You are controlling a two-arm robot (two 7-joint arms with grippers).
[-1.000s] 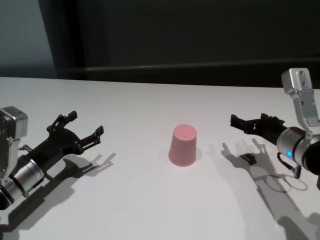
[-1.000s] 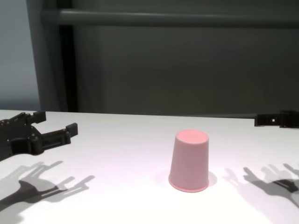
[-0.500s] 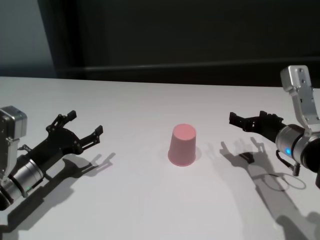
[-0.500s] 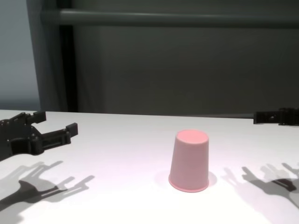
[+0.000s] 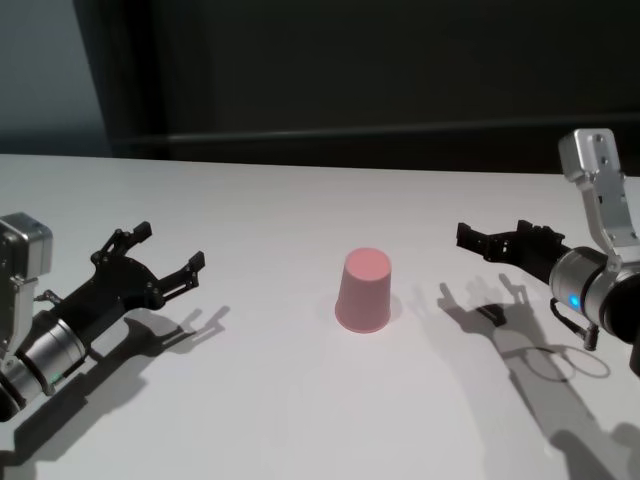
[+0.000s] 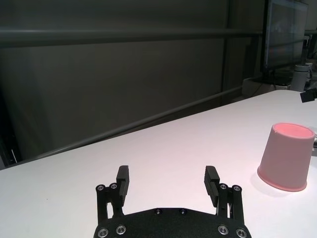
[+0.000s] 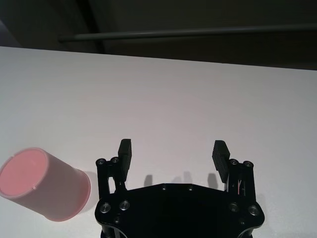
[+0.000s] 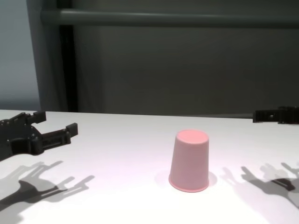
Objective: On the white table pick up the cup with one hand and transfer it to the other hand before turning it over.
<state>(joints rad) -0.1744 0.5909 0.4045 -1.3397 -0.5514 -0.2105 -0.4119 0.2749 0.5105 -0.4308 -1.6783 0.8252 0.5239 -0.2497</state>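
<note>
The pink cup [image 5: 364,290] stands upside down, rim down, near the middle of the white table [image 5: 300,200]. It also shows in the chest view [image 8: 189,161], the left wrist view [image 6: 286,156] and the right wrist view [image 7: 44,183]. My left gripper [image 5: 168,247] is open and empty, low over the table well to the cup's left, fingers [image 6: 123,177] pointing towards it. My right gripper [image 5: 490,238] is open and empty, a short way to the cup's right, just above the table. Its fingers [image 7: 125,148] show nothing between them.
The table's far edge [image 5: 330,168] meets a dark wall with a horizontal rail [image 8: 163,17]. Both arms cast shadows on the tabletop [image 8: 42,184] beside the cup.
My right gripper has not moved. The cup and my left gripper have not moved.
</note>
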